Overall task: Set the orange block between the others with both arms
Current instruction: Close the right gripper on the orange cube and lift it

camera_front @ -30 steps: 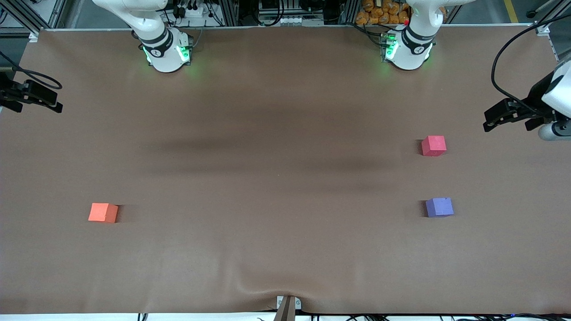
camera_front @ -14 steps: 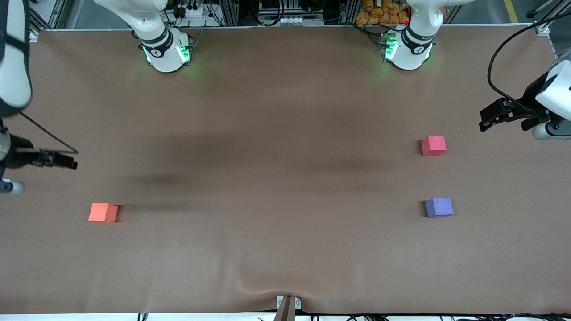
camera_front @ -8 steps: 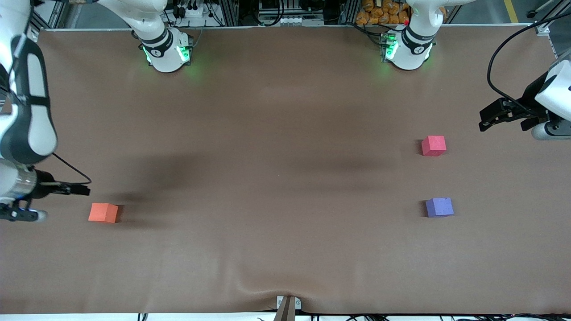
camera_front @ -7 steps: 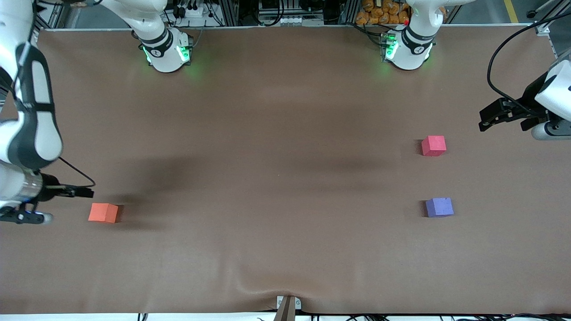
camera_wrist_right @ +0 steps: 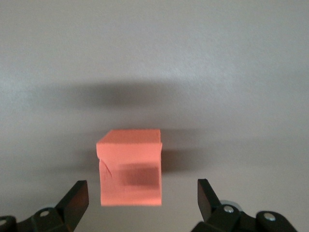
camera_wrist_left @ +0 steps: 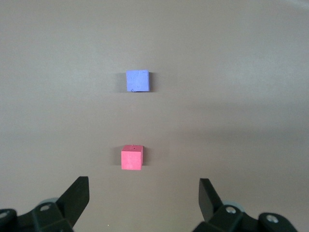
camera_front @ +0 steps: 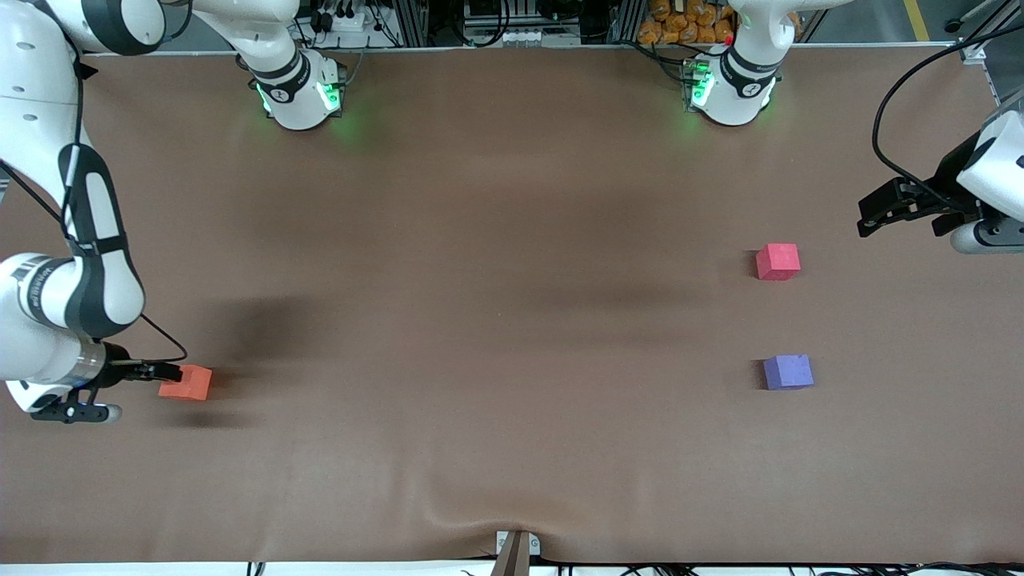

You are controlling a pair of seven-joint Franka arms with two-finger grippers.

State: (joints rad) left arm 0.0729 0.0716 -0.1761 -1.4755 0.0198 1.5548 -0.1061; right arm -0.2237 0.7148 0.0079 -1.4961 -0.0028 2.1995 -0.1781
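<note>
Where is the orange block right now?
The orange block sits on the brown table at the right arm's end, right by the open right gripper, apart from the red and purple cubes.

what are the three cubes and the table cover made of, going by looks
Orange block: probably foam; matte, no shine, with a small crease on one face and slightly soft edges.
Pinkish-red cube and purple cube: likely the same foam; flat matte colour, no gloss, a faintly grainy surface.
Table cover: looks like a thin brown matte sheet, paper or fabric; it puckers into a wrinkle at the edge nearest the front camera.
</note>
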